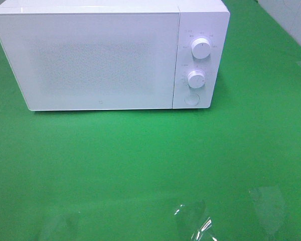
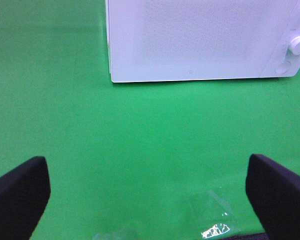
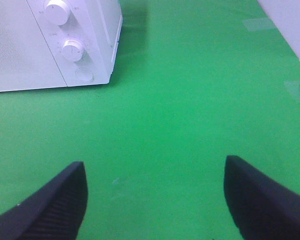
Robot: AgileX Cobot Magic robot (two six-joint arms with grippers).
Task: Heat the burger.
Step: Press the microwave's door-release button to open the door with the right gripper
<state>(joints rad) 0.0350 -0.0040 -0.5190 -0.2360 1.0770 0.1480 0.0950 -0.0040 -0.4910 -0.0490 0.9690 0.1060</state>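
A white microwave (image 1: 100, 55) stands at the back of the green table with its door shut. It has two round knobs (image 1: 199, 48) and a round button (image 1: 191, 99) on its right panel. It also shows in the left wrist view (image 2: 200, 40) and the right wrist view (image 3: 50, 45). The burger is out of view in every frame. My left gripper (image 2: 150, 195) is open and empty above bare green cloth in front of the microwave. My right gripper (image 3: 155, 200) is open and empty above bare cloth to the microwave's front right. Neither gripper shows in the exterior high view.
Clear tape patches (image 1: 193, 221) shine on the green cloth (image 1: 140, 160) near the front edge; one shows in the left wrist view (image 2: 215, 231). A pale wall edge (image 1: 291, 20) runs along the far right.
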